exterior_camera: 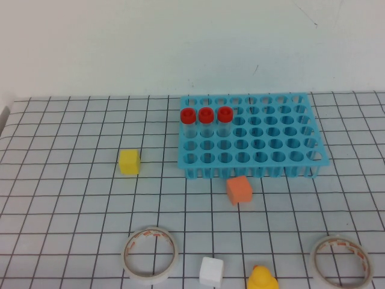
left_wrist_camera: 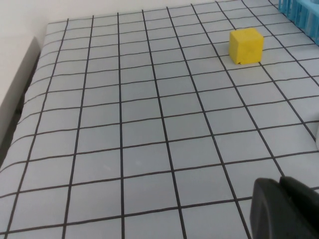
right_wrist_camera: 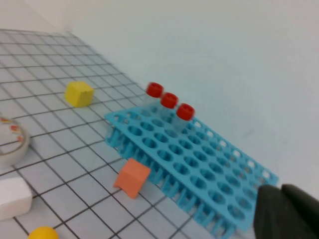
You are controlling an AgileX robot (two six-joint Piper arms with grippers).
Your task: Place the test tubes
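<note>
Hovering closed and empty: left fingers (left_wrist_camera: 281, 211) over grid table (left_wrist_camera: 149, 149), right fingers (right_wrist_camera: 286, 211) near blue rack (right_wrist_camera: 189, 159).

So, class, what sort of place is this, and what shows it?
Probably a robot practice bench imitating a lab: gridded table, blue rack holding three red-capped test tubes, scattered toy blocks. The left gripper, shut, sits over bare grid; right gripper, shut, near the rack.

Left gripper (left_wrist_camera: 281, 201) & right gripper (right_wrist_camera: 283, 201): black, rounded, prob. plastic.
</note>
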